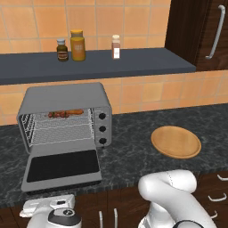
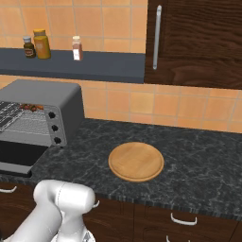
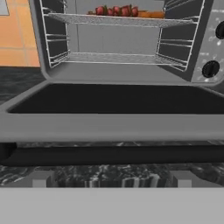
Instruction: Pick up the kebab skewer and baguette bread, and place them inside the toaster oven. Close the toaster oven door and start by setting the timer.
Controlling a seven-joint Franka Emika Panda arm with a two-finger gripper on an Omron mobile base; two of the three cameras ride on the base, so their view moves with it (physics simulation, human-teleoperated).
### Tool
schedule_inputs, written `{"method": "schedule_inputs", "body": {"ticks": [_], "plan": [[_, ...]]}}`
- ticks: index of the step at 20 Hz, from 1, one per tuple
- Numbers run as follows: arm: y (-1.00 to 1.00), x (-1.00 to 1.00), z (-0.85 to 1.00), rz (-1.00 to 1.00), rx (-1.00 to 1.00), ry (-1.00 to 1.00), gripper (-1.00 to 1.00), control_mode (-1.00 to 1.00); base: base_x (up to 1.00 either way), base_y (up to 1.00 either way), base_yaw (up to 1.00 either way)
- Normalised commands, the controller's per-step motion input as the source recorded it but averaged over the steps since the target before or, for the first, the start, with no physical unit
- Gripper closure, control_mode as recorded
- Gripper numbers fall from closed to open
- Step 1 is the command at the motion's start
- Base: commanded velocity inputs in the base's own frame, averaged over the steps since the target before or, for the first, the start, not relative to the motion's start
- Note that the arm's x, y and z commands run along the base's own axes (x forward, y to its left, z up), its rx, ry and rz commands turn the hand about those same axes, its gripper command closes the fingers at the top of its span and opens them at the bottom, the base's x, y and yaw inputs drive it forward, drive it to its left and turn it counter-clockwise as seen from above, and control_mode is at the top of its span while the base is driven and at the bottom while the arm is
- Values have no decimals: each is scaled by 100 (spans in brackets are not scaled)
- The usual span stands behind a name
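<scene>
no legible text, labels on the three shelf bottles (image 1: 77, 45) too blurred to read

Orange tiled wall (image 1: 133, 18); dark cabinets (image 2: 198, 38)

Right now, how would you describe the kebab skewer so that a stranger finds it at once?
Look at the grey toaster oven on the dark counter, its door folded down flat. On the upper wire rack, near the back, lie two thin things end to end. The kebab skewer is the left one with dark red chunks; the baguette bread beside it is plain orange-brown.
</scene>
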Motion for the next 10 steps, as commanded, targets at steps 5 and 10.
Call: {"method": "schedule_inputs", "body": {"ticks": [5, 10], "plan": [[0, 1, -7, 0, 1, 5, -100, -100, 0, 0, 0], [0, 21, 0, 2, 4, 11, -100, -100, 0, 0, 0]]}}
